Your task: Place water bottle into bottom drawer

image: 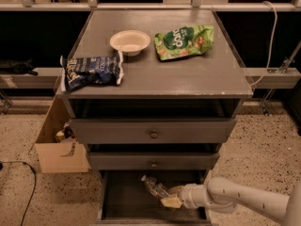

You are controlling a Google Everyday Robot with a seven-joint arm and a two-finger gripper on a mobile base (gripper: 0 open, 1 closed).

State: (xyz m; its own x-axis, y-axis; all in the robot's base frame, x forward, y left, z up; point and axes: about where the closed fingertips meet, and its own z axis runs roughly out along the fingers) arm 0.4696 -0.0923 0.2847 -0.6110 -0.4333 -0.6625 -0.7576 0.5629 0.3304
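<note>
Jaws: low at the near right of the scene, over the open bottom drawer (123,205) at the end of my arm (235,200). They are clamped on the water bottle (154,187), which meets my pale pads (171,201) at its base end.
Bottle: tilted, with the cap end pointing far-left toward the drawer's back. It is above the dark floor, just under the front of the middle drawer (153,161). I cannot tell whether any part touches the floor.
Step in hand: by my reading, lower it and let go. It is already inside the drawer's outline, so the carrying looks nearly done.
How to do it well: come down slowly until the body lies close to flat on the floor, then open. A ribbed round bottle will likely roll if dropped from a height or set down while tilted.
Clearance: keep the cap end from catching the middle drawer's lower edge, and keep my wrist clear of the right side wall (205,211).
Release: open just enough to free it, then pull back along the arm's line, toward near-right, so a pad does not drag it out.
Leave alone: the bowl (130,41), the green bag (184,41) and the blue bag (92,71) on the counter (188,79).
</note>
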